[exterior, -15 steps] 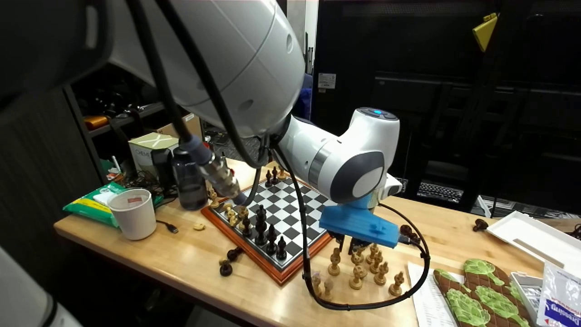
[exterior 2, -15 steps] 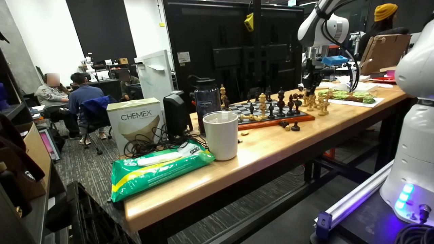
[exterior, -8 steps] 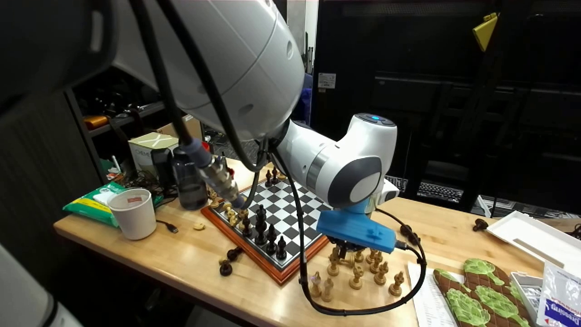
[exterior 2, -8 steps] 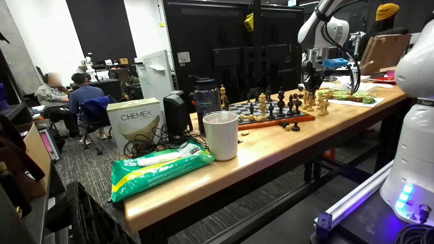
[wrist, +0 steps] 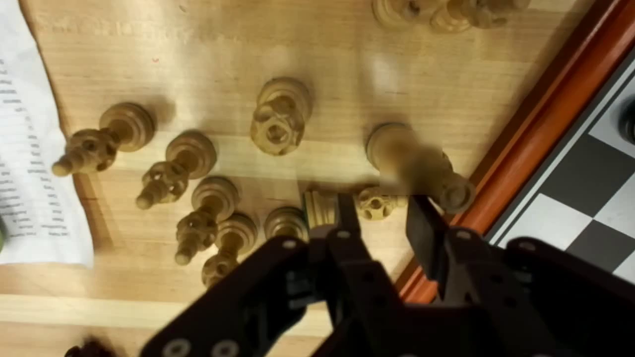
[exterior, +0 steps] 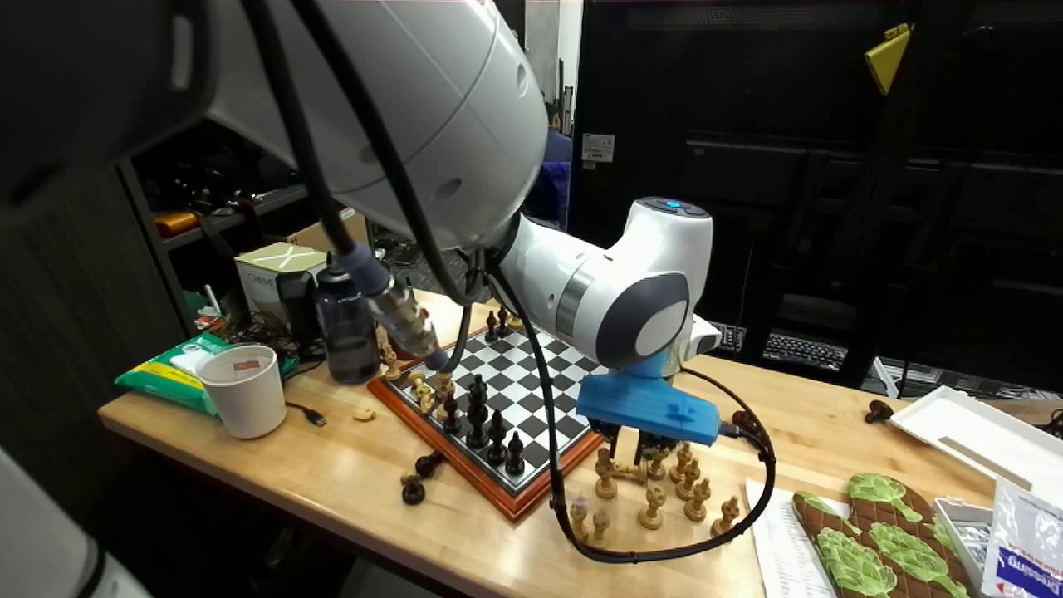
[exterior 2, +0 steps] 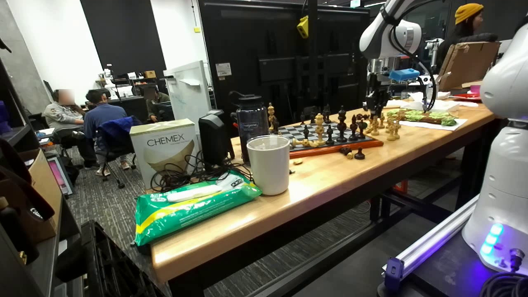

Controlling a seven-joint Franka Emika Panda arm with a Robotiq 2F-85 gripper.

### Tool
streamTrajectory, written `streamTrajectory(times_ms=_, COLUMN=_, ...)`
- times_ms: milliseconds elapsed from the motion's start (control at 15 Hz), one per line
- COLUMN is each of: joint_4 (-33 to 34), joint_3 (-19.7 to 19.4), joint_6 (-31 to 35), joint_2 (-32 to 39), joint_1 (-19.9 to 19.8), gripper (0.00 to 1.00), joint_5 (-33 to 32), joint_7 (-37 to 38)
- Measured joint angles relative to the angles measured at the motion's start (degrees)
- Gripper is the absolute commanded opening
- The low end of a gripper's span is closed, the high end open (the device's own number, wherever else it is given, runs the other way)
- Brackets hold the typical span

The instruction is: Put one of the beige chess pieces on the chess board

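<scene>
In the wrist view the gripper fills the foot of the frame, its fingers parted and grasping nothing, tips right of centre. Below that gap is the lying piece, a beige one on its side on the table: base just left of one finger, head between the two; whether a tip touches it I cannot tell. Its long axis runs left to right across the frame, and the fingers would close along the same line, so a squeeze now would, I judge, work along its length rather than across the waist; a quarter turn of the wrist seems called for. Next out is the standing piece, just above the finger on the right of the frame and near enough, I think, to be tipped by that turn; an exterior view shows it upright. Beyond it the board slants down the right of the frame, so the carry should be short and rightward in this view. Farther off, more beige pieces stand toward the left and top of the frame, with the paper past them at the left edge.
</scene>
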Motion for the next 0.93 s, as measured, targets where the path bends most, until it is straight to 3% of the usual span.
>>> streamTrajectory(times_ms=333, joint_4=1.7, joint_3=1.2, joint_6=-0.2, joint_2=0.0, joint_1=0.0, gripper=0.97, joint_5=-0.1, joint_7=0.0)
streamTrajectory(times_ms=933, joint_4=-0.6, joint_3=1.3, joint_6=-0.2, joint_2=-0.8, joint_1=-0.8, gripper=1.0, joint_5=0.4, joint_7=0.6)
